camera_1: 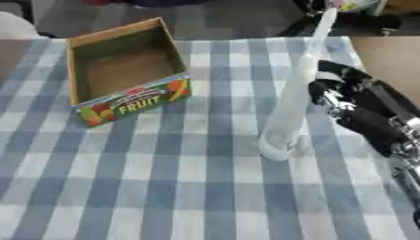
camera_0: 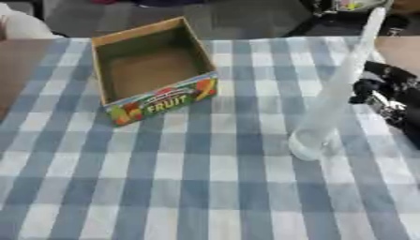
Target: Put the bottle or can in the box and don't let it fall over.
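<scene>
right robot hand (camera_1: 344, 96) fingers curled beside tall clear bottle (camera_1: 291, 105), not gripping | bottle upright on worktop (camera_1: 164, 187), just left of hand, ready to grasp | fruit box (camera_1: 131, 101) further left, empty

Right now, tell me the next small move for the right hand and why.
Probably close the right hand around the tall clear plastic bottle. The bottle stands upright on the blue-checked tablecloth, apart from the open FRUIT cardboard box, and the hand sits right beside it, apparently not yet gripping.
</scene>
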Motion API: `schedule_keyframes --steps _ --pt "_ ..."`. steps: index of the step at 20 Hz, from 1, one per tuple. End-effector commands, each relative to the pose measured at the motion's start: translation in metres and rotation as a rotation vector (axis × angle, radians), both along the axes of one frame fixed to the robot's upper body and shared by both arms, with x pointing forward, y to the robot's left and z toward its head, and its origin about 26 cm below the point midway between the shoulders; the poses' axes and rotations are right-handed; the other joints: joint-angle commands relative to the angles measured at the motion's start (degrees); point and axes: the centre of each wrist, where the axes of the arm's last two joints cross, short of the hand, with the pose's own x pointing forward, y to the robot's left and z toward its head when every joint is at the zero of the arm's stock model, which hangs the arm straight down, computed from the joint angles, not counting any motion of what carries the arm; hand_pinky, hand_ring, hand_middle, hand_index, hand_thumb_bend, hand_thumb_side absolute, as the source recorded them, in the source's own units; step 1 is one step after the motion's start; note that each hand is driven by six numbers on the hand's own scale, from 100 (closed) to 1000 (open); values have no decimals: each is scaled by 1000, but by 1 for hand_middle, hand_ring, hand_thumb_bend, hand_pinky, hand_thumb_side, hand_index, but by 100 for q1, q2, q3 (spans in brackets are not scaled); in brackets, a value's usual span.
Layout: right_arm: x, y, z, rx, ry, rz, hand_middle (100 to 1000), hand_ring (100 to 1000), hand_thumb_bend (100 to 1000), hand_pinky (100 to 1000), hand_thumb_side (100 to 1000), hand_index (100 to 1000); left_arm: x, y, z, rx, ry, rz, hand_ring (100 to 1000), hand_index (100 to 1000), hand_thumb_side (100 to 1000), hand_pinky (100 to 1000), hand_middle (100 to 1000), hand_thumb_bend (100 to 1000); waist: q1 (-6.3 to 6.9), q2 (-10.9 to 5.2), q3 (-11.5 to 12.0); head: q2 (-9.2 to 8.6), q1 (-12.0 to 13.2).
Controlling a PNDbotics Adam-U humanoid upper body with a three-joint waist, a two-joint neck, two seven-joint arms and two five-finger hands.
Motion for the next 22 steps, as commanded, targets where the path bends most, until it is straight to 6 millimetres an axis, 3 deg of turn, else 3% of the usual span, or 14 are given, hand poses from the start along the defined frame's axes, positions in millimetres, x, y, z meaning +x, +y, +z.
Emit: schedule_keyframes --steps 1,22 --pt "0 -1 9 -26 -29 6 1000 920 207 800 419 887 -1 3 7 19 -20 4 505 762 392 988 608 814 -3 -54 13 -82 -18" --pt "4 9 18 -34 -46 35 1000 911 203 797 415 866 0 2 8 14 -25 -6 503 762 391 991 607 808 -21 34 126 -144 -84"
